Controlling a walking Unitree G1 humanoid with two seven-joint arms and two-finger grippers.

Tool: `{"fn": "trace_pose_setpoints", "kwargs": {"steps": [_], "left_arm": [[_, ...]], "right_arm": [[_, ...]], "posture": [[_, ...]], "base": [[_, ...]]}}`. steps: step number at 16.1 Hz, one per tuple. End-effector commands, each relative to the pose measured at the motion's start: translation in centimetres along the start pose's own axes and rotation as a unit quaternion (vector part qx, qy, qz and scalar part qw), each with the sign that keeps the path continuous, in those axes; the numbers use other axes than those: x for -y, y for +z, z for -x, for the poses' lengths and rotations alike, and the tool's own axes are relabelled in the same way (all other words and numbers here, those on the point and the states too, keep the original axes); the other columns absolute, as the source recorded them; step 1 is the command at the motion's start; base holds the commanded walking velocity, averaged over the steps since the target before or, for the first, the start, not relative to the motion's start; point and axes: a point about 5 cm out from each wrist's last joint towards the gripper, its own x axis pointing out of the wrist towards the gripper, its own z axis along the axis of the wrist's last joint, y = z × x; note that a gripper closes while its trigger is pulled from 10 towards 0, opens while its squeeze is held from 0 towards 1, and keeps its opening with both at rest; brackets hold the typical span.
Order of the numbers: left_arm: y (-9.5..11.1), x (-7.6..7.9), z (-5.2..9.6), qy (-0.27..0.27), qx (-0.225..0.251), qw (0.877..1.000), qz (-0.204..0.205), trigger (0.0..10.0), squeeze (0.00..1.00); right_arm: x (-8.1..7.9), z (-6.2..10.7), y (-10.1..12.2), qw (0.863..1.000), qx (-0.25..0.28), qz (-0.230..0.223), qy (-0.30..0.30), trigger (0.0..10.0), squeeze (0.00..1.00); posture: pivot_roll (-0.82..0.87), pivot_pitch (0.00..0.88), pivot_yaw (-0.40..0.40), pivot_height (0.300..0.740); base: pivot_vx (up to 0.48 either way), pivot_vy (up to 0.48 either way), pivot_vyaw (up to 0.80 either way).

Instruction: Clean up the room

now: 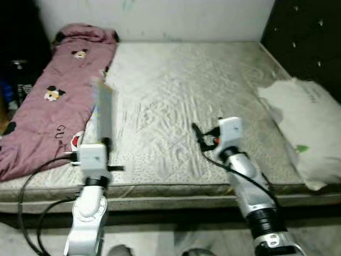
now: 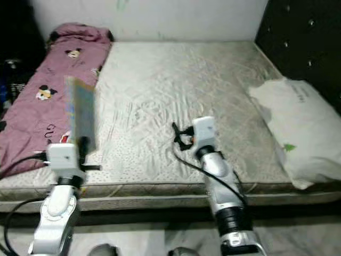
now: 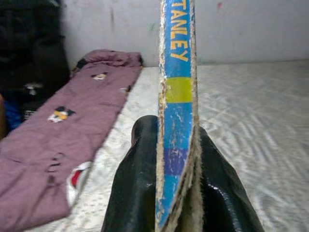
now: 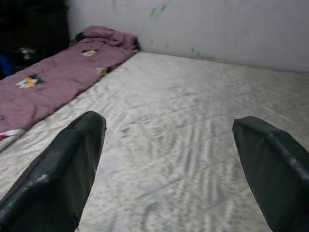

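Note:
My left gripper (image 1: 105, 143) is shut on a thin book (image 1: 103, 111) with a worn blue and yellow spine (image 3: 176, 111) lettered "TANLEY". I hold it upright above the left front part of the mattress (image 1: 181, 96), and both black fingers (image 3: 133, 183) press its sides. My right gripper (image 1: 198, 133) stands open over the front middle of the mattress, with nothing between its fingers (image 4: 72, 164).
A pink cartoon-print blanket (image 1: 53, 101) lies along the mattress's left side. A white pillow (image 1: 306, 125) rests at the right edge beside a dark tufted headboard (image 1: 309, 37). A white wall (image 1: 160, 18) runs behind. Dark clutter (image 1: 18, 69) stands at the far left.

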Motion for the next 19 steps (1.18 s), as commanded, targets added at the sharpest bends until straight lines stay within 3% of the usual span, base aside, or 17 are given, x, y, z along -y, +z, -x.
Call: {"fn": "trace_pose_setpoints", "kwargs": {"steps": [1, 8, 10, 15, 19], "left_arm": [[0.93, -0.74, -0.30, 0.010, 0.021, 1.000, -0.005, 10.0, 0.00], [1.20, -0.96, -0.50, 0.027, 0.034, 0.999, -0.010, 10.0, 0.00], [1.36, -0.59, -0.37, -0.003, 0.040, 0.999, 0.010, 10.0, 0.00], [1.47, -0.28, -0.26, -0.017, 0.047, 0.999, 0.013, 10.0, 0.00], [1.49, -0.23, -0.23, -0.024, 0.049, 0.998, 0.018, 10.0, 0.00]], "right_arm": [[-0.66, -0.32, 0.44, 1.000, 0.008, -0.002, 0.011, 10.0, 0.00], [-0.71, -0.44, 0.44, 1.000, 0.008, -0.004, 0.015, 10.0, 0.00], [-0.86, -0.45, 0.54, 1.000, 0.011, -0.004, 0.020, 10.0, 0.00], [-0.67, -0.46, 0.52, 1.000, 0.011, 0.010, 0.011, 10.0, 0.00], [-0.42, -0.56, 0.53, 0.998, 0.016, 0.058, -0.010, 10.0, 0.00]], "posture": [[-0.05, 0.015, -0.026, 0.740], [-0.05, 0.005, -0.030, 0.740], [-0.05, 0.005, -0.030, 0.740], [-0.05, 0.000, -0.027, 0.740], [-0.05, 0.002, -0.028, 0.740]], "base": [[0.000, -0.255, 0.00], [0.000, -0.109, 0.00], [0.000, 0.000, 0.00], [0.359, 0.000, 0.00], [0.480, 0.000, 0.00]]}}
